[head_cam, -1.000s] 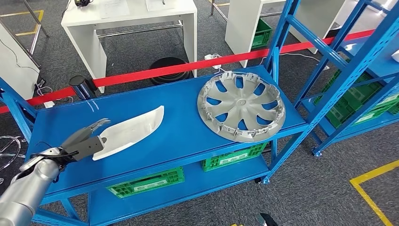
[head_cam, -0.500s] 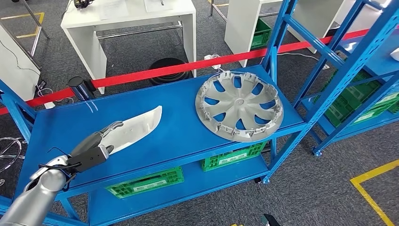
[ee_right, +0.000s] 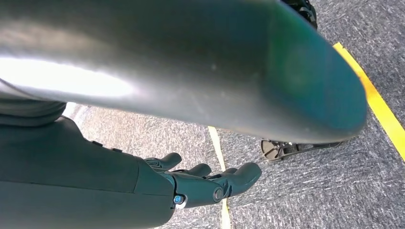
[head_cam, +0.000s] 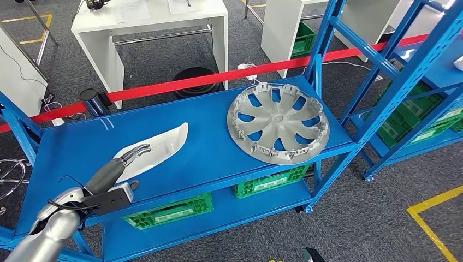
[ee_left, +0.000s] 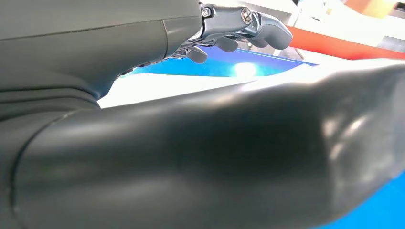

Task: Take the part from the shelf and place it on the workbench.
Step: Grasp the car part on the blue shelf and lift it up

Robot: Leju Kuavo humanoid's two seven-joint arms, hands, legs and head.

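Observation:
A white curved part [head_cam: 164,143] lies on the top board of the blue shelf [head_cam: 218,158], left of centre. My left hand [head_cam: 117,174] reaches over its near end: the dark fingers [head_cam: 136,151] hover above the white surface, and the thumb [head_cam: 117,197] sits lower, at the shelf's front edge. In the left wrist view the fingers [ee_left: 248,24] hover over the white part [ee_left: 200,88], with a gap to the thick thumb [ee_left: 239,157]. The part still rests on the shelf. My right hand [ee_right: 200,183] hangs over the grey floor, fingers stretched out, holding nothing.
A silver wheel cover [head_cam: 278,123] lies on the shelf's right half. Green crates [head_cam: 169,212] sit on the lower board. A red tape barrier [head_cam: 218,77] runs behind the shelf, with a white table [head_cam: 147,22] beyond. Another blue rack [head_cam: 415,65] stands at the right.
My left hand has slid forward over the part's near end, so the fingers now hover above the white surface. The thumb has dropped toward the shelf's front edge. The part has not moved.

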